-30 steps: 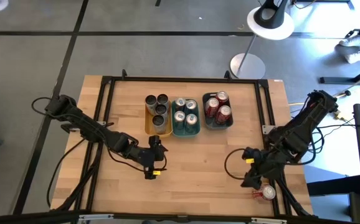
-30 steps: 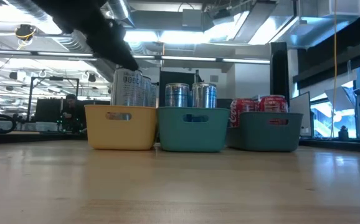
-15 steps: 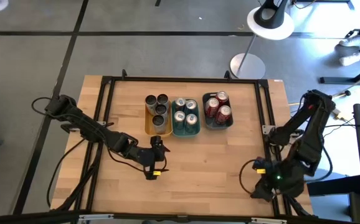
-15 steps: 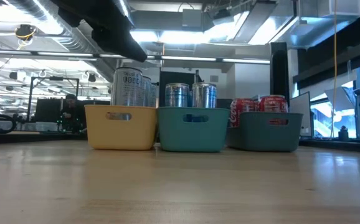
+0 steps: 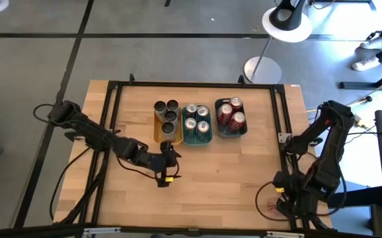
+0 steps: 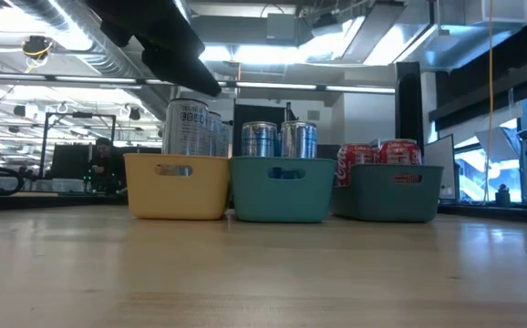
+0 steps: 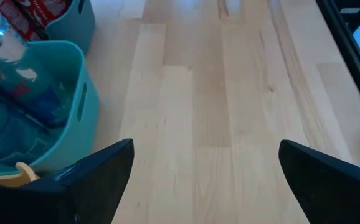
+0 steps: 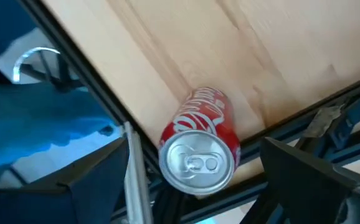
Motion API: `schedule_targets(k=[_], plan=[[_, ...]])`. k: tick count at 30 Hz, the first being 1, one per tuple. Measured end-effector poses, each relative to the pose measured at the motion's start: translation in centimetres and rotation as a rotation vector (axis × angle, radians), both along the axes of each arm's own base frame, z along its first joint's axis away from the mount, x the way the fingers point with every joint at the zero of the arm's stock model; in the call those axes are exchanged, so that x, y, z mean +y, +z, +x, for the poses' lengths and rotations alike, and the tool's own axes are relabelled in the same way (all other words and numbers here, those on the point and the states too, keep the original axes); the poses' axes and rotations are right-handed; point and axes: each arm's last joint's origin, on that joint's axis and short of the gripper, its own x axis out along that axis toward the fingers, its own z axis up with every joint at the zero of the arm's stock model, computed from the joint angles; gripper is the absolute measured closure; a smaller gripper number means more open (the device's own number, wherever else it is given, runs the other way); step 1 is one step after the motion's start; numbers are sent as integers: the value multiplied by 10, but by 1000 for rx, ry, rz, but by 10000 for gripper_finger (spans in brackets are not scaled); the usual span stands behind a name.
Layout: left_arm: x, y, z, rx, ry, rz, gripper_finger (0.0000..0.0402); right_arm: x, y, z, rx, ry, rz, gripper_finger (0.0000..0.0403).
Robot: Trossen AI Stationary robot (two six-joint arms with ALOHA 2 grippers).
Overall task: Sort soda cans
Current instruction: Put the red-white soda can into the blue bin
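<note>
— Both sets of jaws stand wide and hold nothing. The left gripper (image 5: 166, 173) hovers over bare wood just in front of the yellow rectangular plastic tray (image 5: 167, 134), its 2 dark fingers (image 7: 96, 177) spread far apart in the left wrist view.

— And the right gripper?

— The right gripper (image 5: 290, 206) sits at the near right corner of the light wooden table (image 5: 224, 178), over the black metal frame rail (image 5: 281, 125). Its fingers (image 8: 304, 168) are splayed on either side of 1 red cylindrical metal soda can with a silver top (image 8: 200, 149). That can stands upright on the wood, right against the rail, with its silver end toward the wrist camera. No finger touches it.

— Where are the other cans?

— They stand upright in 3 trays set in a row at the far middle of the table. The yellow tray holds 4 dark grey cans (image 5: 166, 114). The teal rectangular plastic tray (image 6: 284, 188) next to it holds 4 silver-teal cans (image 5: 196, 118). The dark grey-blue rectangular tray (image 6: 396, 191) on the right holds 3 red cans (image 5: 230, 112).

— Does the low view show the arms?

— Only a dark part of the left arm (image 6: 159, 36) shows there, hanging above the yellow tray. From that level the can tops rise above all 3 tray rims.
</note>
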Motion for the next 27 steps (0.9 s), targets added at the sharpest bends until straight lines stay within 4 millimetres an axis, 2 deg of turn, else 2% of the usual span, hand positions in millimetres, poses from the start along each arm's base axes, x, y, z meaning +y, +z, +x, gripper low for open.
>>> schedule_targets(k=[10, 23, 27], plan=[[4, 0, 2, 0, 0, 19, 13, 30, -28, -3, 38, 66, -78, 44], [3, 0, 1, 0, 1, 14, 13, 51, -62, 2, 169, 161, -152, 44], [3, 0, 1, 1, 0, 16, 13, 53, -67, 3, 185, 162, -164, 55]])
